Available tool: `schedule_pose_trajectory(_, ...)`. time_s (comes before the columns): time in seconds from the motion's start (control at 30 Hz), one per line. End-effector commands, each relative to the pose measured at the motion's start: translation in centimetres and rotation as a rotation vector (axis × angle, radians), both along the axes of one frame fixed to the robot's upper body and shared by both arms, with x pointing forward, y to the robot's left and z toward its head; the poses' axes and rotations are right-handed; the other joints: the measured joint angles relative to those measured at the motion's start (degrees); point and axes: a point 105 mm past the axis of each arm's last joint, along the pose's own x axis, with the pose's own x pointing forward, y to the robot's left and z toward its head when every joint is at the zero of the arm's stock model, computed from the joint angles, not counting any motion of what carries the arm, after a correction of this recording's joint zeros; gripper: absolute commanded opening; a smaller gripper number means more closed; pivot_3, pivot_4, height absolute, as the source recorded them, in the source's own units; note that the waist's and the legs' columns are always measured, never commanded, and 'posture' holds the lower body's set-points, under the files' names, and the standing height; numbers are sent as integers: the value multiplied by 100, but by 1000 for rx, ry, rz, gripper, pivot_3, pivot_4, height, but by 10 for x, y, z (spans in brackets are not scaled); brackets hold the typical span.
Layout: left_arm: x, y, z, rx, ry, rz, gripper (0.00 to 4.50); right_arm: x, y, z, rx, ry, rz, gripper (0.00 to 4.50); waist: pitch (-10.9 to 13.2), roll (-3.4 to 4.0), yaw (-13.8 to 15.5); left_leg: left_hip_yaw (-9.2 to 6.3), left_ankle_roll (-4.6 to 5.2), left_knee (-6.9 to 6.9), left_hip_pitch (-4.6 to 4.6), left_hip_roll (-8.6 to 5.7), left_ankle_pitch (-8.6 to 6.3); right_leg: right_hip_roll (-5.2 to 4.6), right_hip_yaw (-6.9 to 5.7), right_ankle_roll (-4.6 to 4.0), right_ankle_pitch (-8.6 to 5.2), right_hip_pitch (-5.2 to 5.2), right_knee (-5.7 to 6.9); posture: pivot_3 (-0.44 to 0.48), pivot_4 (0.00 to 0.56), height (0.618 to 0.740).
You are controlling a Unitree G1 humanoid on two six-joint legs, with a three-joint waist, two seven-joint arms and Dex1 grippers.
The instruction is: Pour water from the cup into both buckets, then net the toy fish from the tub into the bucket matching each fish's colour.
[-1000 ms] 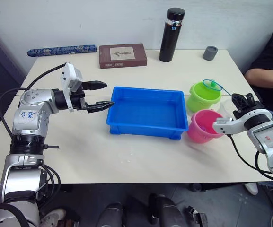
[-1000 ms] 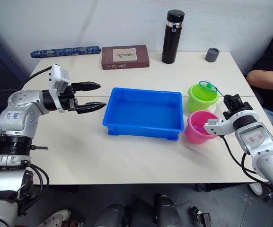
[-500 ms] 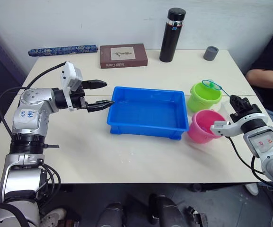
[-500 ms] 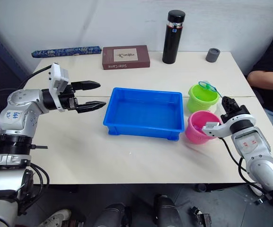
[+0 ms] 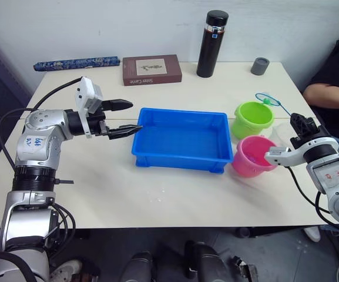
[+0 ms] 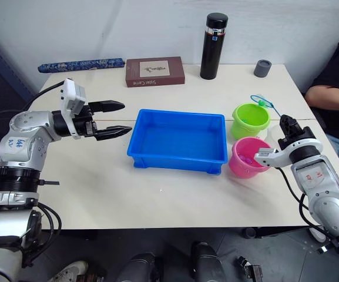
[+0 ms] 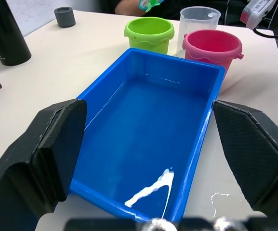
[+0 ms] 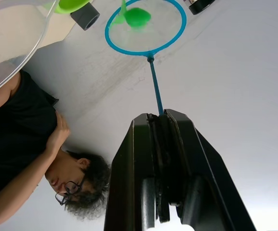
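The blue tub (image 5: 178,160) sits mid-table holding a film of water; no fish shows in it. To its right stand the lime green bucket (image 5: 252,119) and the pink bucket (image 5: 252,155), with the clear cup (image 5: 282,134) behind the pink one. My right gripper (image 5: 301,124) is shut on the handle of the net (image 5: 267,98), whose hoop hangs just past the green bucket's far rim. In the right wrist view a green toy fish (image 8: 138,18) lies in the net's hoop (image 8: 146,48). My left gripper (image 5: 128,117) is open, held just left of the tub.
A black flask (image 5: 211,43), a small grey cup (image 5: 260,66), a brown book (image 5: 151,69) and a blue patterned roll (image 5: 75,62) line the far edge. A person (image 5: 334,88) sits at the table's right end, close to my right arm.
The net's hoop has lifted off the green bucket's mouth and shifted slightly back and right. The left arm has not moved.
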Motion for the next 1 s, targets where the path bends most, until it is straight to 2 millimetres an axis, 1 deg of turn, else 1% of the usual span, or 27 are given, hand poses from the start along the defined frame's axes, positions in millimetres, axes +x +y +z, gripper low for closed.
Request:
schedule_pose_trajectory(0.03, -2, -3, 12, -1, -53, -11, 4483, -2, 2, 19, -6, -67, 10, 0, 0, 0, 0, 0, 0, 0, 0, 0, 0, 0, 0, 0, 0, 0, 0, 0, 150, 740)
schedule_pose_trajectory(0.2, -2, -2, 12, 0, -52, -10, 4483, -2, 4, 17, 16, -62, 16, 0, 0, 0, 0, 1, 0, 0, 1, 0, 0, 0, 1, 0, 0, 0, 0, 0, 150, 740)
schedule_pose_trajectory(0.27, -3, -1, 12, 1, -53, -10, 4483, -2, 8, 17, 62, -58, 37, 0, 0, 0, -1, 2, 0, 0, 1, 0, 0, 0, 2, 0, 0, 0, 1, 0, 150, 740)
schedule_pose_trajectory(0.37, -4, 2, 12, -2, -47, -4, 4483, -3, 17, 18, 211, -18, 90, 0, 0, 0, -1, 2, 0, 0, 2, 0, 0, 2, 2, 0, 0, 0, 2, 0, 150, 740)
schedule_pose_trajectory(0.4, -4, 4, 11, -3, -43, -1, 4483, -5, 19, 21, 272, -1, 111, 0, 0, 0, -3, 2, 0, 0, 2, 1, 0, 2, 2, 0, 0, 0, 2, 0, 150, 740)
schedule_pose_trajectory(0.43, -5, 6, 12, -7, -38, -1, 4483, -6, 17, 26, 295, 7, 106, 0, 0, 0, -3, 2, 0, 0, 2, 1, 0, 3, 2, 0, 0, 0, 2, 0, 150, 740)
schedule_pose_trajectory(0.5, -6, 7, 12, -14, -33, -2, 4483, -7, 18, 29, 417, 54, 129, 0, 0, 0, -2, 2, 0, 0, 3, 1, 0, 3, 2, 0, 0, 0, 3, 0, 150, 740)
schedule_pose_trajectory(0.57, -7, 7, 12, -11, -32, -5, 4483, -7, 12, 32, 532, 97, 119, 0, 0, 0, -2, 2, 0, 2, 5, 2, 0, 2, 1, 0, 0, 6, 2, 0, 150, 740)
schedule_pose_trajectory(0.63, -9, 7, 11, -10, -29, -10, 4483, -5, 5, 37, 748, 116, 105, 0, 0, -1, -2, 2, 0, 3, 6, 1, 0, 2, 2, 0, 0, 8, 2, 0, 150, 740)
schedule_pose_trajectory(0.7, -12, 7, 11, -5, -18, -24, 4483, -4, 6, 39, 991, 170, 132, 0, 0, -1, -7, 1, 1, 4, 10, 3, 0, 3, 2, 0, 0, 12, 2, 0, 150, 740)
schedule_pose_trajectory(0.73, -13, 7, 10, -1, -12, -31, 4483, -4, 7, 39, 1074, 199, 145, 0, 0, -1, -5, 1, 1, 4, 10, 3, 0, 3, 2, 0, 0, 12, 3, 0, 150, 740)
schedule_pose_trajectory(0.77, -15, 7, 9, 5, -5, -39, 4483, -4, 11, 39, 1166, 244, 174, 0, 0, -1, -4, 0, 1, 4, 10, 5, 0, 3, 2, 0, 0, 12, 5, 0, 150, 740)
schedule_pose_trajectory(0.83, -20, 7, 8, 14, 12, -61, 4483, -10, 28, 45, 1363, 381, 276, 0, 0, -1, -4, -2, 1, 4, 10, 6, 0, 3, 1, 0, 0, 12, 4, 0, 150, 740)
schedule_pose_trajectory(0.87, -22, 6, 8, 17, 20, -74, 4483, -14, 36, 47, 1433, 461, 322, 0, 0, -1, -7, -2, 2, 4, 10, 5, 0, 2, 2, 0, 0, 12, 5, 0, 150, 740)
schedule_pose_trajectory(0.9, -25, 6, 9, 20, 27, -86, 4483, -18, 43, 51, 1468, 528, 369, 0, 0, -1, -2, -3, 2, 4, 9, 6, 0, 2, 2, 0, 0, 11, 5, 0, 150, 740)
schedule_pose_trajectory(0.97, -31, 6, 8, 34, 40, -112, 4483, -26, 53, 50, 1548, 687, 403, 0, 0, -1, 0, -6, 3, 4, 9, 6, 0, 1, 1, 0, 0, 11, 5, 0, 150, 740)
schedule_pose_trajectory(1.0, -33, 6, 8, 37, 43, -118, 4483, -29, 56, 50, 1541, 739, 410, 0, 0, 0, 0, -6, 5, 4, 9, 6, -1, -1, 1, 0, 0, 11, 5, 0, 150, 740)
